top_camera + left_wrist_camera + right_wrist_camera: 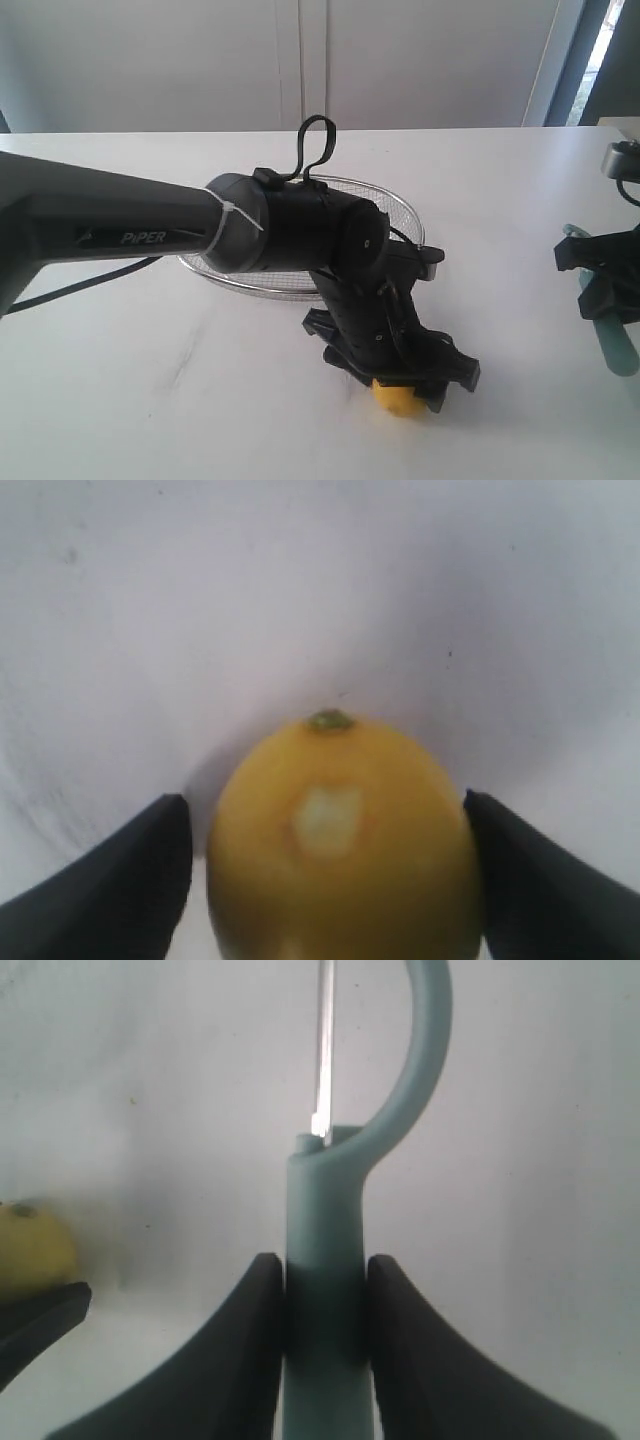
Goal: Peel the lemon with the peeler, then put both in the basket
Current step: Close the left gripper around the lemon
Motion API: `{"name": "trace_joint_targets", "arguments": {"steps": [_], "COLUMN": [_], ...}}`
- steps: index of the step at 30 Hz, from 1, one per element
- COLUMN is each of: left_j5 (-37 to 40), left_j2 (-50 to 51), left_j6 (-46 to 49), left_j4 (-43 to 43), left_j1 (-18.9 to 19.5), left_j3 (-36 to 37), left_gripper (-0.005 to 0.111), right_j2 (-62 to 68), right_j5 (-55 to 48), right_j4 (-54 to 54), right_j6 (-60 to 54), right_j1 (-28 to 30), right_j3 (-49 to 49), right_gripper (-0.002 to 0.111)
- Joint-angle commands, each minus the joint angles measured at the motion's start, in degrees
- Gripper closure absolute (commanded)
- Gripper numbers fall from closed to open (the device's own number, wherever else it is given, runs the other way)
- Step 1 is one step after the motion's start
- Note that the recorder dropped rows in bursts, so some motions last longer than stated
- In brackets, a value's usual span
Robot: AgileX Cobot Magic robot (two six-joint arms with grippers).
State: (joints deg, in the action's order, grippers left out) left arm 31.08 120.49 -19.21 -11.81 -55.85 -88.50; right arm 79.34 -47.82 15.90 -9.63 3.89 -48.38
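Observation:
The yellow lemon (394, 398) (340, 880) lies on the white table, stem end up, with a small pale peeled patch on its skin. My left gripper (404, 388) (328, 825) is down over it, open, one finger on each side. A thin gap shows on one side, while the other finger is at the skin. My right gripper (603, 292) (325, 1280) is shut on the pale teal handle of the peeler (620, 348) (325, 1210), whose curved head and metal blade point away from the wrist. The lemon (28, 1250) also shows at that view's edge. The wire mesh basket (405, 210) stands behind my left arm.
My left arm's dark forearm (120, 225) crosses the table from the left and hides much of the basket. A pale wall and a window strip (600, 50) lie beyond the table's far edge. Bare table top (510, 190) lies between the two arms.

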Motion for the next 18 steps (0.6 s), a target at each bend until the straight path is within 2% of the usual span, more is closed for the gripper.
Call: {"name": "trace_joint_targets", "arguments": {"steps": [1,4,6,7,10,11,14,18], "left_j5": [-0.59,0.05,4.18,5.17,6.98,7.58,11.19,11.83], "left_j2": [1.17,1.17,1.06,1.06,0.82,0.71,-1.25,-5.1], "left_j6": [-0.03,-0.03,-0.03,-0.03,-0.03,0.17,3.21,4.72], "left_j4": [0.74,2.18,4.0,4.35,6.08,6.38,6.38,6.91], "left_j1": [-0.2,-0.2,-0.2,-0.2,-0.2,-0.2,-0.2,-0.2], "left_j3": [0.09,0.09,0.09,0.09,-0.04,-0.27,-2.64,-3.07], "left_gripper": [0.03,0.036,0.059,0.067,0.102,0.107,0.107,0.107], "right_j2": [-0.44,-0.44,-0.44,-0.44,-0.44,-0.44,-0.44,-0.44], "right_j5": [-0.27,-0.27,-0.27,-0.16,-0.06,-0.06,-0.06,-0.06], "right_j4": [0.25,0.25,0.25,0.25,0.25,0.25,0.25,0.15], "right_j6": [-0.57,-0.57,-0.57,-0.57,-0.57,-0.57,-0.57,-0.57], "right_j1": [0.14,0.14,0.14,0.14,0.14,0.14,0.14,0.14], "right_j3": [-0.22,-0.22,-0.22,-0.22,-0.22,-0.22,-0.22,-0.22], "right_gripper": [0.108,0.108,0.108,0.108,0.108,0.108,0.108,0.108]}}
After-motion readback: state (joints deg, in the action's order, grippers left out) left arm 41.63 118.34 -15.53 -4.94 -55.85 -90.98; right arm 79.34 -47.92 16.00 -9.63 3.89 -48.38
